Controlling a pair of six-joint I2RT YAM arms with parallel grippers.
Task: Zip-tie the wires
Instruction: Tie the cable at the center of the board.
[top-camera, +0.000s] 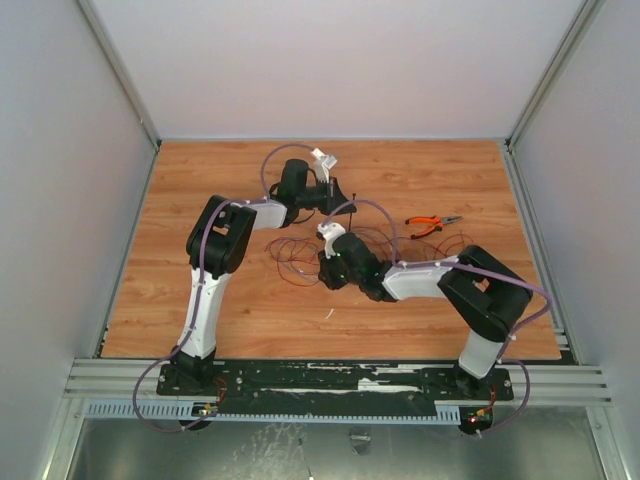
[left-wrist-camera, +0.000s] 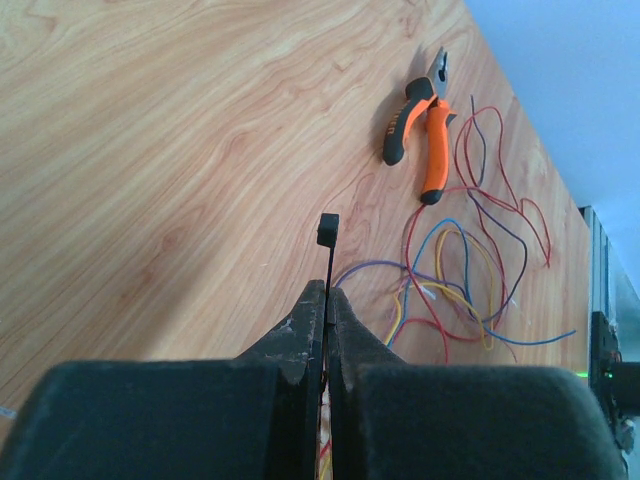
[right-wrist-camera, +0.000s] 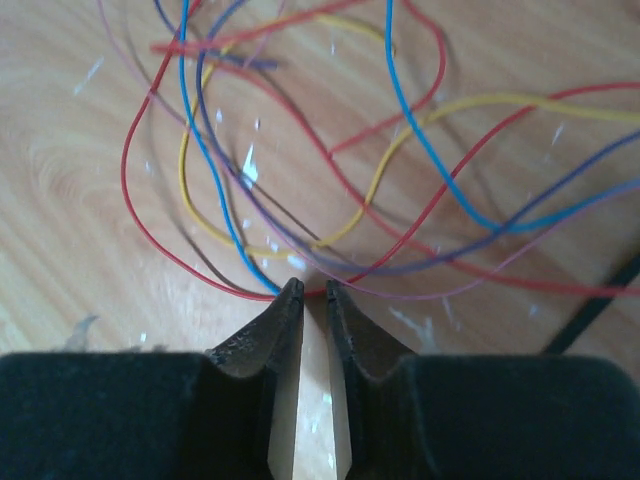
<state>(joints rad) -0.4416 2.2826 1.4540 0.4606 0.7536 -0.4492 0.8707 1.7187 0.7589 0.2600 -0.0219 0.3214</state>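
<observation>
The wires (top-camera: 292, 256) are thin red, blue, yellow and purple strands looping over the wooden table's middle. My left gripper (left-wrist-camera: 327, 292) is shut on the zip tie (left-wrist-camera: 327, 262), a thin black strip rising from the jaws to its small head. It hangs above the table at the back (top-camera: 338, 196), behind the wires' middle. My right gripper (right-wrist-camera: 312, 291) points down at the tangle, near the table's middle (top-camera: 330, 272). Its jaws stand a narrow gap apart, bare table showing between them. A red strand of the wires (right-wrist-camera: 300, 150) crosses at the fingertips.
Orange-handled pliers (top-camera: 432, 225) lie right of the tangle, near the back; in the left wrist view the pliers (left-wrist-camera: 420, 140) are beyond the zip tie's head. A dark strip (right-wrist-camera: 600, 300) crosses the right wrist view's right edge. White walls enclose the table.
</observation>
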